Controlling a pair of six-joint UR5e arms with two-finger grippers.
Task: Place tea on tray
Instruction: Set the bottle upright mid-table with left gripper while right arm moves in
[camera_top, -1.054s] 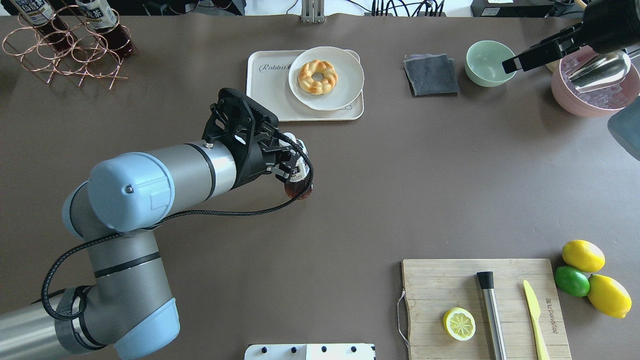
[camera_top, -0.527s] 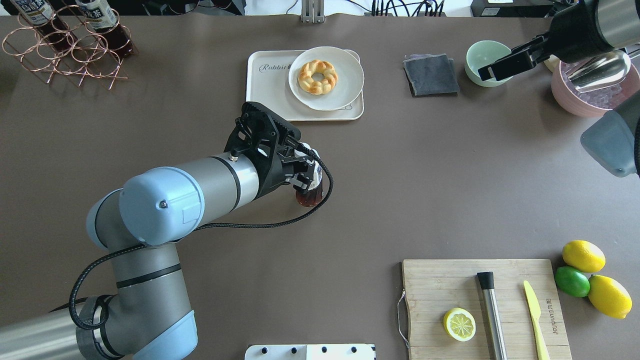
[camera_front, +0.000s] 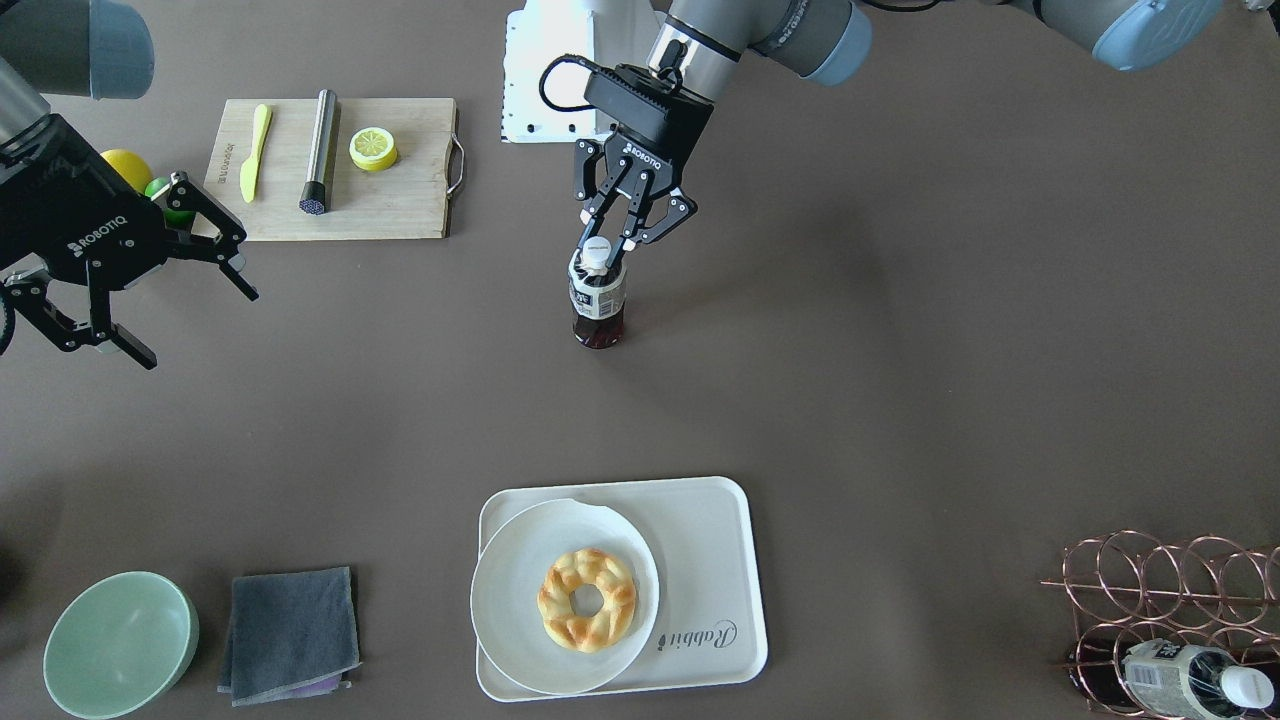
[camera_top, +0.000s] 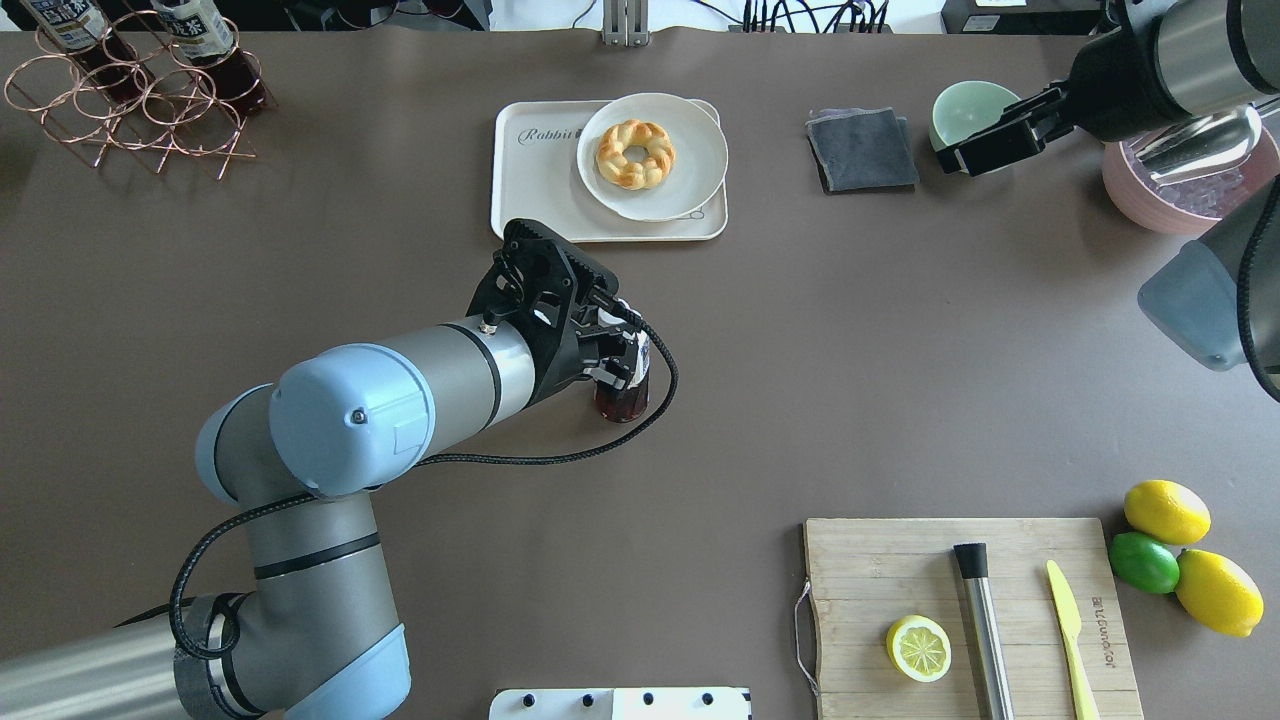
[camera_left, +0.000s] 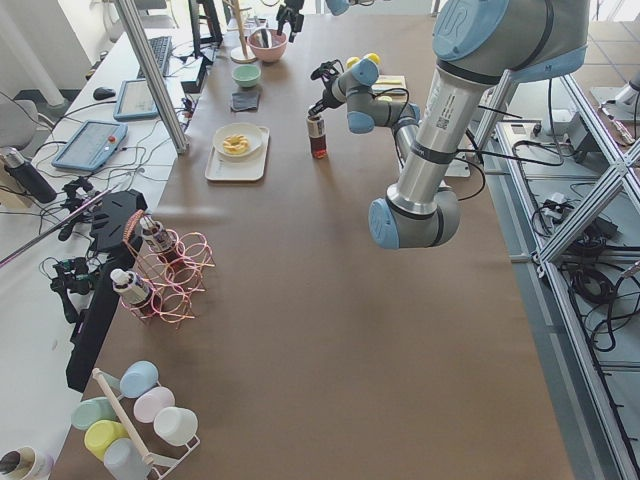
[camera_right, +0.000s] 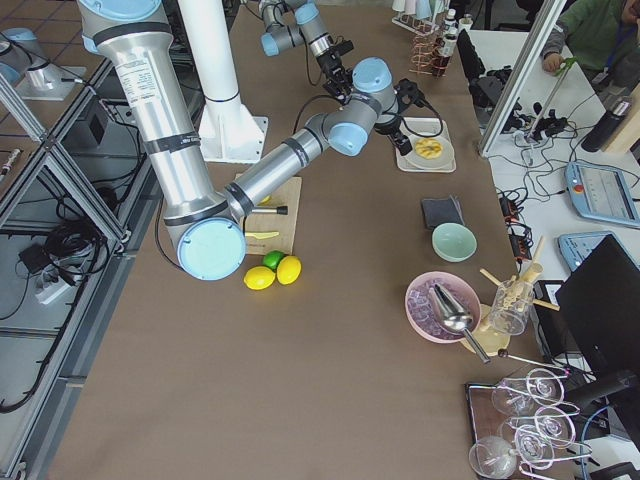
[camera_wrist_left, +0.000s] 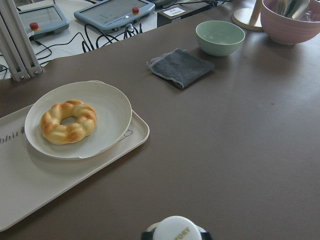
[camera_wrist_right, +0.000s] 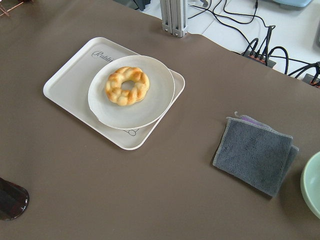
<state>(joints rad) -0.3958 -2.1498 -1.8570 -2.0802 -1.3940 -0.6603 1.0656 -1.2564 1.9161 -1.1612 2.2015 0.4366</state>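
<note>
Carrying step, seemingly: the left claw (camera_front: 600, 262) pinches the small clear bottle of reddish-brown tea (camera_front: 598, 310) by its neck, short of the cream rectangular tray (camera_front: 715, 560), whose bare strip beside the round white plate (camera_front: 510, 600) it must reach; right claw (camera_front: 200, 330) spread.

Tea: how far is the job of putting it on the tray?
Done: the left gripper is shut on the tea near its cap. In hand: the bottle is upright over the table, short of the tray. Left: bring it to the tray's free part beside the plate and release.
</note>
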